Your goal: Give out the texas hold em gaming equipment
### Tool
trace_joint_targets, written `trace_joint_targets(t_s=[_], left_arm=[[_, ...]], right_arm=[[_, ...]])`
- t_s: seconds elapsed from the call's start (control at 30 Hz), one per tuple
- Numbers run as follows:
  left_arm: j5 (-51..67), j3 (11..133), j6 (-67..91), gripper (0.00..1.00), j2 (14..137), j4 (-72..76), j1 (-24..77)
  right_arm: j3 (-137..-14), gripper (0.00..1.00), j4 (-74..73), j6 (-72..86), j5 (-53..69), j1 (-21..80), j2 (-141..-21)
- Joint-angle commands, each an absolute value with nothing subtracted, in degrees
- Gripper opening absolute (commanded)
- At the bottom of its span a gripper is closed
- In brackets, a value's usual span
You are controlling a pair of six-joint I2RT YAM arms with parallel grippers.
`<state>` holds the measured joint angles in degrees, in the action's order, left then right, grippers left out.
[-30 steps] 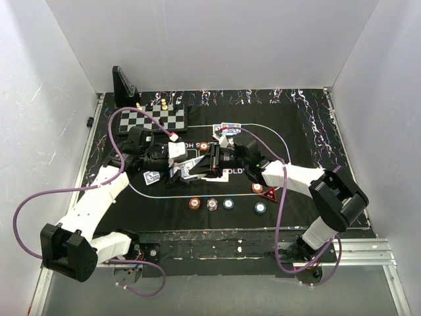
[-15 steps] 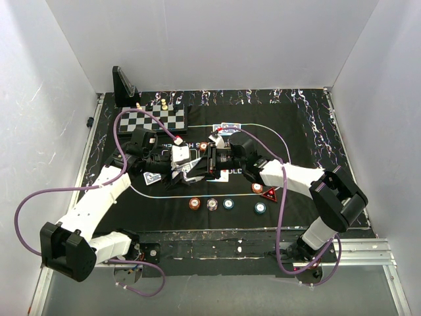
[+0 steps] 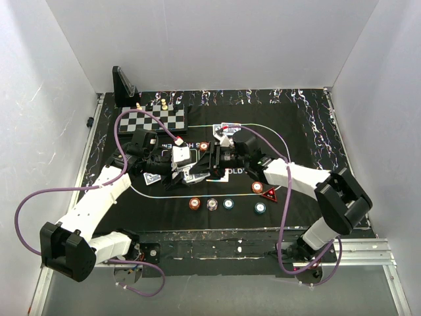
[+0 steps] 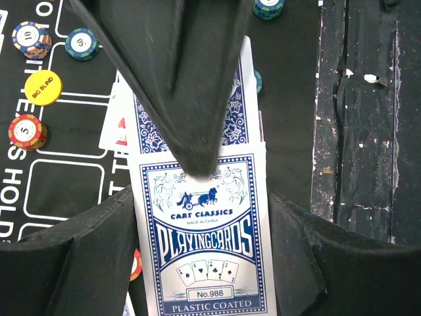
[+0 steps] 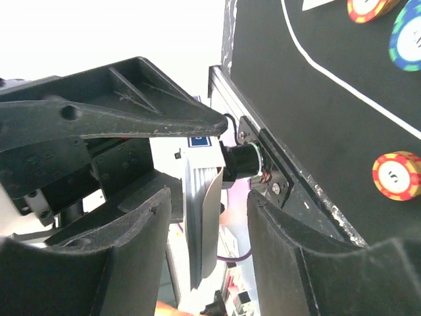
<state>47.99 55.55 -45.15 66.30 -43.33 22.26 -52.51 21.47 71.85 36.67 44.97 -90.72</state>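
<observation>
My left gripper (image 3: 181, 168) is shut on a blue-patterned playing card box (image 4: 204, 243), held above the middle of the black mat, with cards (image 4: 238, 122) sticking out of its far end. My right gripper (image 3: 209, 164) faces it, open, its jaws either side of the deck's end (image 5: 200, 224) with gaps on both sides. One of its fingers (image 4: 177, 79) lies over the box. Orange (image 3: 195, 203), white-pink (image 3: 212, 204) and teal (image 3: 227, 204) chips sit in a row near the front. A red triangular marker (image 3: 269, 194) lies to the right. A yellow disc (image 4: 43, 87) shows in the left wrist view.
The chessboard (image 3: 154, 119) with its pieces stands at the back left, a black stand (image 3: 123, 85) behind it. Cards lie at the mat's far side (image 3: 230, 128) and left (image 3: 152, 178). More chips lie at the right (image 3: 260, 208), (image 3: 257, 187). White walls enclose the table.
The two grippers are still together at the mat's middle, and the right one has opened. The left has shifted slightly right with the card box, and the right wrist has edged away from it.
</observation>
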Motion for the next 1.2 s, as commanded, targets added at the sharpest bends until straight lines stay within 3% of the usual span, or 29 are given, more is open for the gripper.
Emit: trace_joint_targets(t_s=[0.0, 0.47, 1.17], left_arm=[[49.8, 55.4, -44.5, 0.4, 64.2, -42.9, 22.6], [49.7, 55.9, -44.0, 0.4, 64.5, -42.7, 22.5], [49.8, 54.9, -42.6, 0.34, 63.1, -41.3, 22.6]], right_arm=[[-52.6, 0.58, 17.1, 67.4, 35.2, 41.9, -84.2], [-56.9, 0.52, 8.0, 62.8, 35.1, 41.9, -85.0], [-54.3, 0.26, 3.3, 60.4, 31.8, 40.0, -78.7]])
